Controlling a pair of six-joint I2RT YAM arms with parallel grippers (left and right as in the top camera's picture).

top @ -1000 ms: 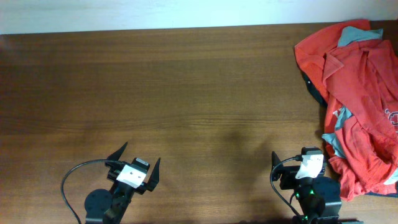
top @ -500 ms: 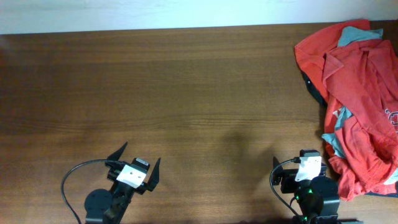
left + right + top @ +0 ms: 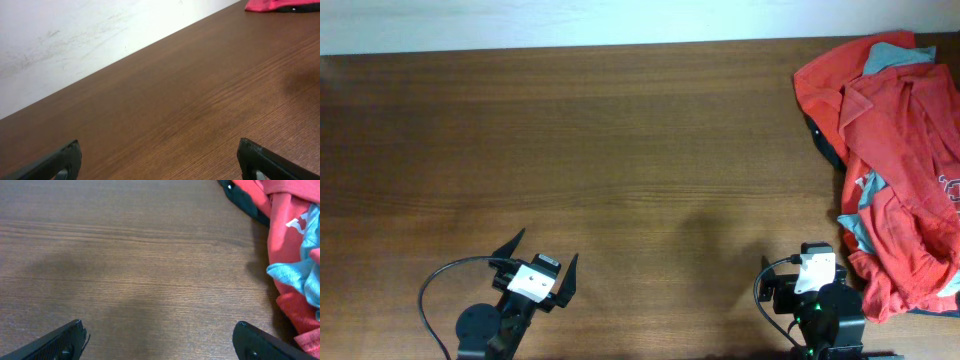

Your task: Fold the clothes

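The clothes lie in a crumpled heap at the table's far right: orange-red T-shirts (image 3: 895,130) with light grey-blue fabric (image 3: 892,55) poking out between them. In the right wrist view the red cloth (image 3: 292,235) and a grey-blue fold (image 3: 300,272) lie just right of my right gripper (image 3: 159,326), which is open over bare wood. From overhead the right gripper (image 3: 812,258) sits at the front edge, beside the heap's near corner. My left gripper (image 3: 542,252) stands open at front left, far from the clothes; its wrist view shows its own jaws (image 3: 158,145) wide apart with nothing between them and a red sliver (image 3: 280,5) far off.
A dark strip of fabric (image 3: 825,140) peeks from under the heap's left edge, also seen as a dark hem (image 3: 245,200). The brown wooden table (image 3: 620,150) meets a white wall along its far edge (image 3: 75,30). A black cable (image 3: 430,290) loops by the left arm's base.
The right gripper has drawn back slightly toward the front edge of the table. The left arm and the clothes have not moved.
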